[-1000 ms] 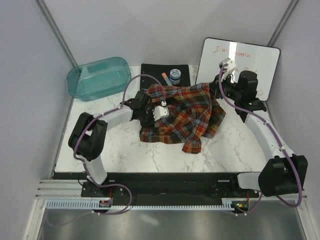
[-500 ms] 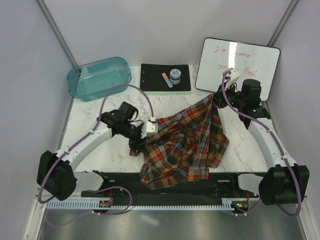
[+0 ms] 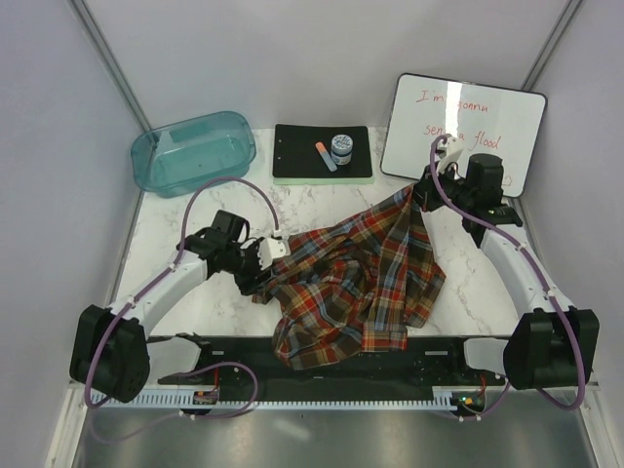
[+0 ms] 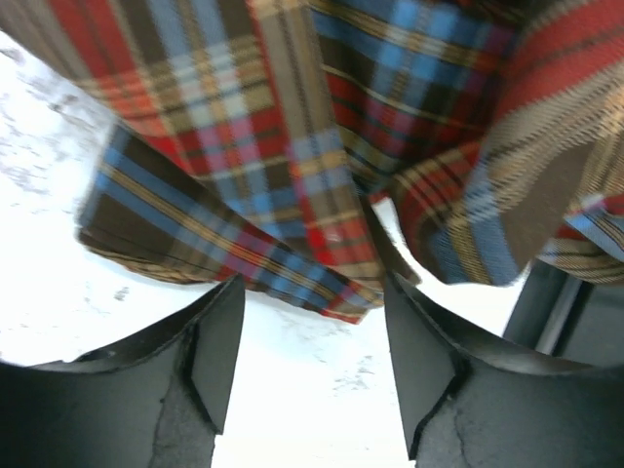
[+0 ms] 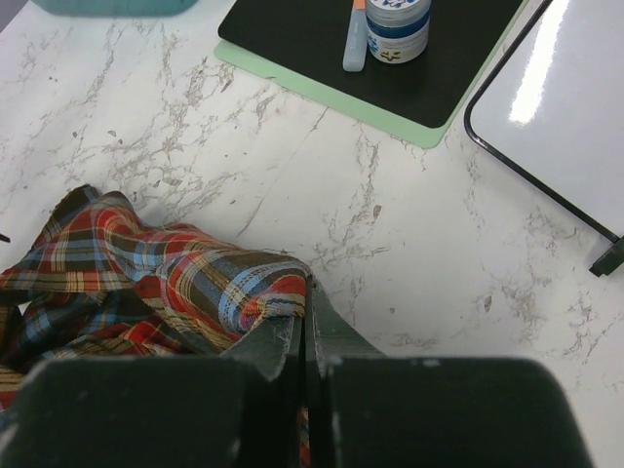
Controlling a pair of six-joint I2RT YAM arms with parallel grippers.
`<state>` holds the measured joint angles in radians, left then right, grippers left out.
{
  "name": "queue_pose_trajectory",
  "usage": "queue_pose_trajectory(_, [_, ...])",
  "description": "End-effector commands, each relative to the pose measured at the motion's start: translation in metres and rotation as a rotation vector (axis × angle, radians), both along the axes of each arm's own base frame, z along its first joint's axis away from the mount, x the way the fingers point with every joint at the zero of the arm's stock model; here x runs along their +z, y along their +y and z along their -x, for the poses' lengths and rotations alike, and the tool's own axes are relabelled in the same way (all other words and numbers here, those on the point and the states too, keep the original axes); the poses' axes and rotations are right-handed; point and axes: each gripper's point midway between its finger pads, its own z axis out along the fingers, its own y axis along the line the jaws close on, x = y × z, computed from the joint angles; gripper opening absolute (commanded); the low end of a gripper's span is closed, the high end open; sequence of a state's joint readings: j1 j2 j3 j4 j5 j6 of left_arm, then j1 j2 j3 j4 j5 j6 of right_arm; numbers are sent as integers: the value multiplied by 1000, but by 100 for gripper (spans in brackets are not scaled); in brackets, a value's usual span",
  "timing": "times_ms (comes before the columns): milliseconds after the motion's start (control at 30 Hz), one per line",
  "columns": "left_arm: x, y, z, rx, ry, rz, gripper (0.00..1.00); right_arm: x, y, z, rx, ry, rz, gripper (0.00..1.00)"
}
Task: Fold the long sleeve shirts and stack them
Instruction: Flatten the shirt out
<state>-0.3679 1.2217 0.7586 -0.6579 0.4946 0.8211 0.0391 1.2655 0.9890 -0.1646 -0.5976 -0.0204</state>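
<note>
The plaid shirt (image 3: 356, 288) lies crumpled at centre frame in the top view, on the tabletop (image 3: 458, 292), stretched from the upper right down to the lower centre. Judged soft, light and limp: it will sag and bunch unless tensioned, so take hold at corners, hem or collar, not mid-panel. Right fingers (image 5: 278, 341) are clamped together on a fold of cloth. Left fingers (image 4: 213, 356) stand apart, holding nothing, a hem corner just beyond them. Only the left wrist view shows that gap; only the top view shows the overall spread
</note>
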Motion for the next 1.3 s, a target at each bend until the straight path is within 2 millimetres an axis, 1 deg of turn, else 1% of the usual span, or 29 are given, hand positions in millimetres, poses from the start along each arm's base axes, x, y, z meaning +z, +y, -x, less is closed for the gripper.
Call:
queue_pose_trajectory(0, [-1, 1, 20, -54, 7, 13, 67, 21, 2, -12, 6, -65, -24, 0])
queue_pose_trajectory(200, [-16, 8, 42, -85, 35, 1, 70, 13, 1, -15, -4, -48, -19, 0])
queue_pose_trajectory(233, [-19, 7, 40, -94, 13, -6, 73, 12, 1, -15, -5, -45, -18, 0])
queue_pose_trajectory(267, [-29, 13, 39, -63, 11, -46, 73, 12, 1, -15, -4, -45, -19, 0])
queue_pose_trajectory(300, [-32, 14, 38, -57, 2, -52, 73, 11, 1, -15, -2, -42, -19, 0])
queue_pose_trajectory(333, [-30, 11, 25, -38, -50, -43, 73, 10, 1, -15, -2, -42, -19, 0])
queue_pose_trajectory(400, [-36, 13, 21, 10, -52, -52, 73, 8, 2, -15, -13, -26, -39, 0])
queue_pose_trajectory(467, [-38, 10, 15, 40, -65, -37, 72, 6, 2, -16, -15, -20, -42, 0])
queue_pose_trajectory(533, [-41, 8, 13, 67, -59, -26, 70, 4, 2, -18, -16, -17, -41, 0])
queue_pose_trajectory(600, [-42, 10, 1, 122, -107, -26, 63, 2, 2, -19, -18, -12, -41, 0])
queue_pose_trajectory(633, [-39, 12, -4, 168, -119, -21, 58, 1, 2, -19, -15, -12, -38, 0])
queue_pose_trajectory(667, [-32, 15, -13, 201, -152, -21, 40, 2, 1, -19, -15, -13, -35, 0])
queue_pose_trajectory(700, [-26, 17, -18, 226, -163, -12, 31, 1, 1, -20, -18, -16, -27, 0])
queue_pose_trajectory(733, [-13, 20, -29, 268, -189, 10, 23, -1, -1, -21, -20, -17, -19, 0])
queue_pose_trajectory(767, [-8, 22, -30, 275, -188, 13, 9, -4, -1, -22, -24, -12, -17, 0])
queue_pose_trajectory(800, [-2, 23, -33, 282, -193, 21, 5, -5, -2, -22, -27, -8, -15, 0])
queue_pose_trajectory(833, [11, 25, -41, 294, -224, 30, 2, -8, -4, -24, -23, -18, 7, 0])
queue_pose_trajectory(900, [21, 29, -49, 309, -251, 32, 2, -14, -5, -27, -21, -17, 27, 0])
queue_pose_trajectory(933, [32, 33, -58, 330, -282, 34, 2, -16, -6, -28, -21, -18, 34, 0])
queue_pose_trajectory(1033, [40, 37, -71, 360, -289, 32, 2, -22, -7, -28, -9, -19, 57, 2])
queue_pose_trajectory(1067, [36, 36, -72, 359, -273, 25, 2, -26, -7, -26, -1, -14, 63, 5])
queue_pose_trajectory(1100, [35, 36, -73, 357, -268, 23, 2, -27, -7, -23, 17, -32, 86, 13])
queue_pose_trajectory(1133, [34, 35, -73, 346, -265, 23, 2, -30, -7, -20, 26, -29, 95, 18])
queue_pose_trajectory(1167, [29, 36, -75, 350, -254, 13, 2, -37, -8, -16, 33, -19, 107, 26])
queue_pose_trajectory(1200, [27, 37, -76, 353, -249, 5, 2, -37, -9, -13, 36, -30, 123, 42])
queue_pose_trajectory(1233, [27, 37, -79, 355, -249, 1, 2, -40, -11, -10, 37, -28, 133, 48])
queue_pose_trajectory(1267, [26, 36, -80, 353, -247, -1, 2, -47, -13, -6, 29, -14, 143, 53])
